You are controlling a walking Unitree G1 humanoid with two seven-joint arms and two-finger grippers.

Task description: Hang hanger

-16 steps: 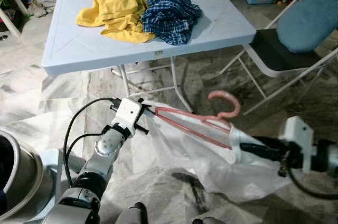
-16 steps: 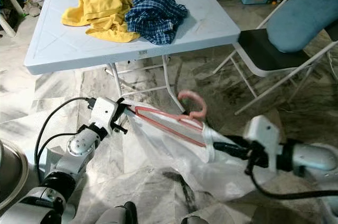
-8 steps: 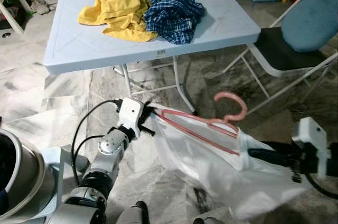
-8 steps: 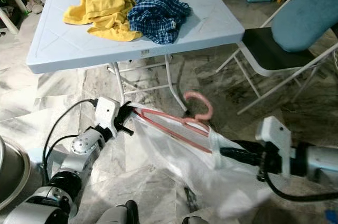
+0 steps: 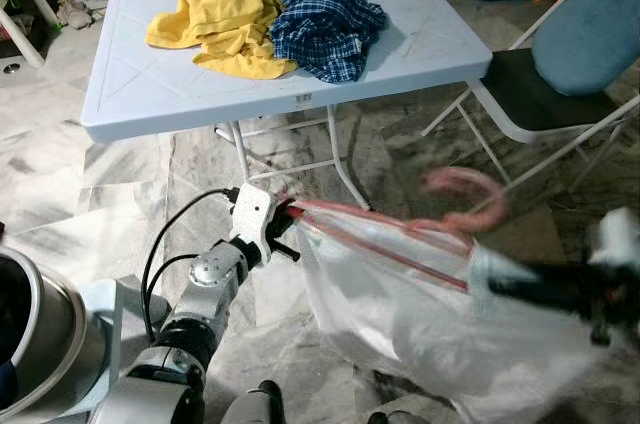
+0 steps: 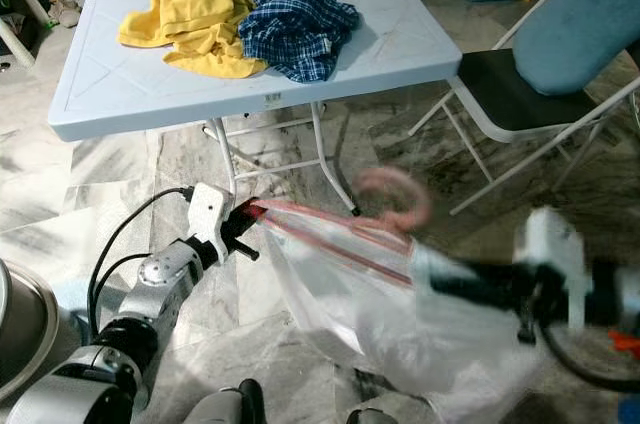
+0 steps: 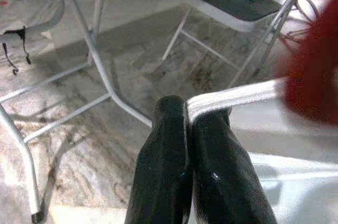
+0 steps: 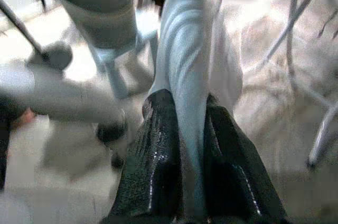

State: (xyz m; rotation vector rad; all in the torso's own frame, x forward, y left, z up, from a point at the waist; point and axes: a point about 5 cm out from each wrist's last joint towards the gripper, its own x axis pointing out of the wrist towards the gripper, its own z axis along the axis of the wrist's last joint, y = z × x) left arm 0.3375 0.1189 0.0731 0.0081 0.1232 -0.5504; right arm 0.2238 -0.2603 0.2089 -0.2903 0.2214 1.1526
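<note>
Compared with half a second ago, the right gripper (image 6: 425,279) and its end of the garment (image 5: 420,314) have moved further to the robot's right and are now blurred, while the left gripper (image 5: 290,216) is at almost the same place below the table (image 5: 150,94). The hanger (image 5: 400,234) is now stretched a little flatter between the two arms, and its hook (image 5: 465,199) is smeared. The hanger is pink and is inside the thin white garment only at its right end, in the air in front of the table and above the marble floor (image 5: 60,204). Its long axis runs from the left gripper to the right gripper, going slightly down toward the right one, and the hook points up and away from the robot, toward the folding chair (image 5: 560,74). In the left wrist view the two black fingers (image 7: 169,150) are pressed together on a white edge of the garment (image 7: 237,97). In the right wrist view the fingers (image 8: 153,150) are closed narrowly on a fold of the same white cloth (image 8: 187,76). On the table lie a yellow shirt (image 5: 215,19) and a checked blue shirt (image 5: 325,29), touching each other.
</note>
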